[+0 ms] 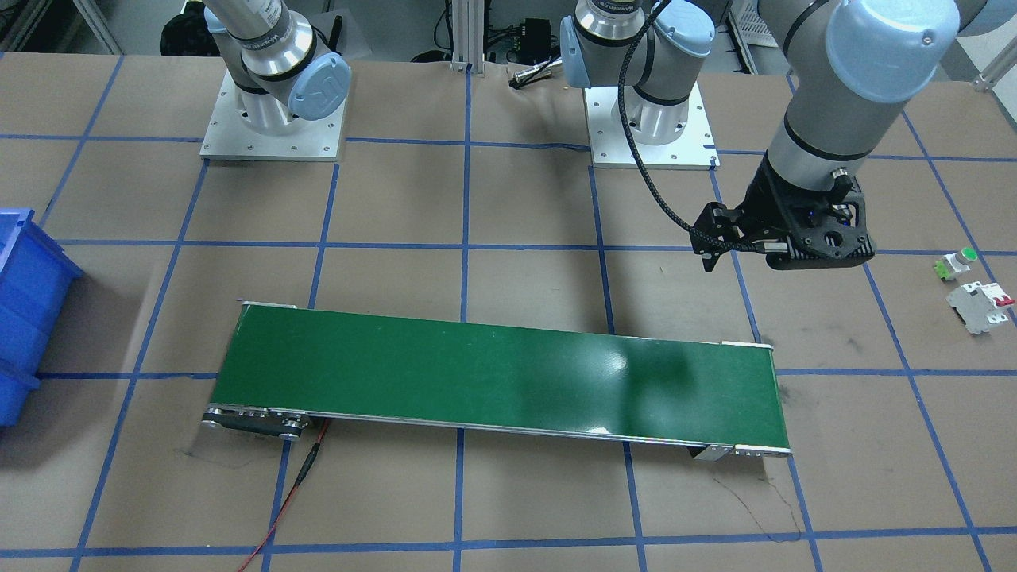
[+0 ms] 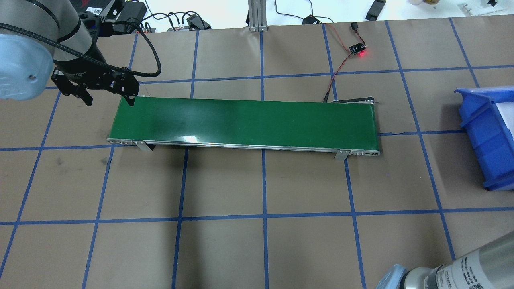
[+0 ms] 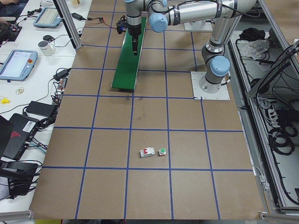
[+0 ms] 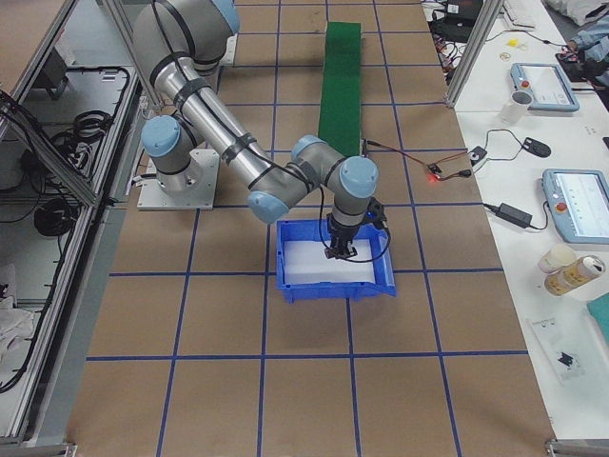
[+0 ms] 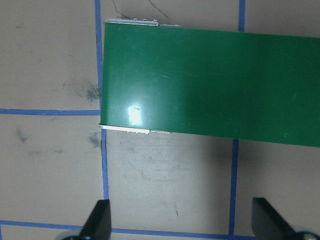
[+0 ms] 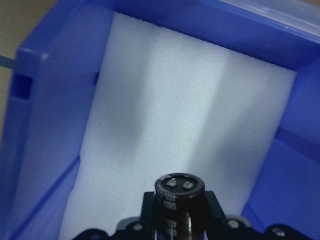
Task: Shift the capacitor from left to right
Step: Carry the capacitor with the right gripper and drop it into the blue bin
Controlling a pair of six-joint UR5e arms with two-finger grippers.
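Observation:
The capacitor [image 6: 179, 192], a dark stubby cylinder with a pale end and two terminals, is held upright in my right gripper [image 6: 179, 212]. That gripper [image 4: 341, 249] hangs just above the white foam floor of the blue bin [image 4: 333, 284], whose wall [image 6: 45, 125] fills the right wrist view. My left gripper [image 2: 109, 100] is open and empty, hovering beside the left end of the green conveyor belt [image 2: 245, 120]. Its two fingertips [image 5: 97, 220] show at the bottom of the left wrist view, over brown table just off the belt's end [image 5: 215, 80].
A white circuit breaker with red switch [image 1: 979, 306] and a green-capped push button [image 1: 956, 264] lie on the table beyond the left arm. A small board with a red light [image 2: 357, 50] and its wires sit behind the belt. The blue bin [image 2: 482, 120] stands at the table's right.

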